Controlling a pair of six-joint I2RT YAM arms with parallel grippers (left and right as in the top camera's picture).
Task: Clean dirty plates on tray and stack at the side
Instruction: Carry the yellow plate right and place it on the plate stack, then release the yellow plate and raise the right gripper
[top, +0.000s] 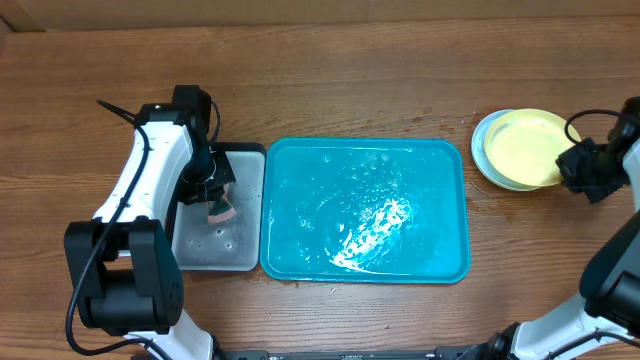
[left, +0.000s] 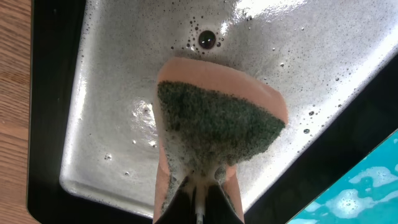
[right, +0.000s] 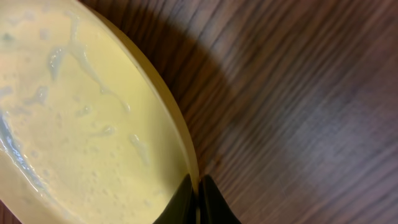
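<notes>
Pinching the rim of the top yellow-green plate (top: 525, 145) between nearly closed fingers, the right gripper (top: 572, 160) appears to be setting it on the stack just off the far right corner of the tray (top: 300, 170). A light blue plate (top: 484, 150) peeks out beneath; whether a third lies under it cannot be told. The smooth, shallow round plastic shows pale soapy streaks and no dark smears. The glossy turquoise tray holds only foamy water, suggesting the job is almost done. Just left of the tray, the left gripper (top: 215, 195) is clamped on a peach sponge (left: 217, 124) with a coarse dark-green scouring face, held over the wet, speckled grey metal tray (top: 200, 250), likely to park it.
</notes>
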